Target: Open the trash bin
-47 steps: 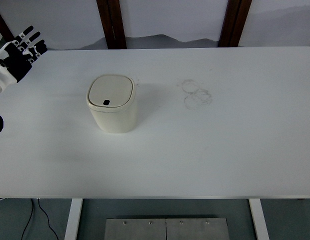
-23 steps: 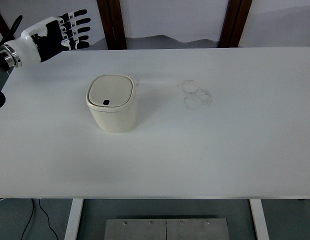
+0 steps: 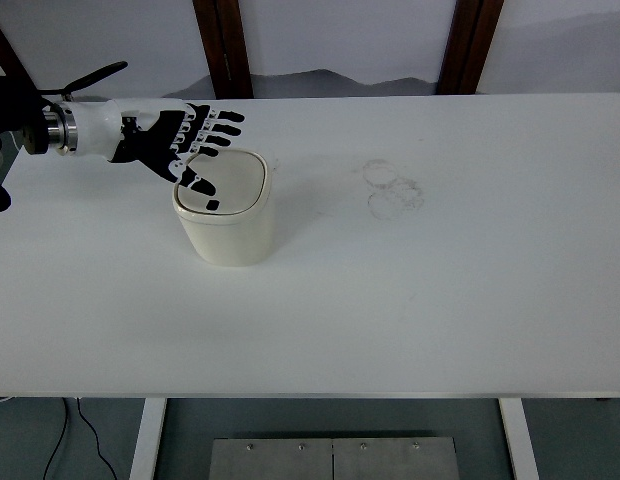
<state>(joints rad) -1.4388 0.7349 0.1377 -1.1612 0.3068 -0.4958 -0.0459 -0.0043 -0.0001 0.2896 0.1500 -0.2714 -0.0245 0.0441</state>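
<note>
Fingers (image 3: 218, 128) spread wide, holding nothing — the left hand (image 3: 180, 140) hovers over the cream trash bin (image 3: 227, 208), left of table centre. Best press squarely on the lid's dark button (image 3: 211, 205).

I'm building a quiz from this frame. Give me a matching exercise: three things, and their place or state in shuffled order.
Things:
1. left hand
2. trash bin
3. faint ring marks

Place or state:
A. lid closed, left of the table's centre
B. on the tabletop, right of the bin
C. fingers spread, over the bin's lid

Pairs: 1-C, 2-A, 3-B
</note>
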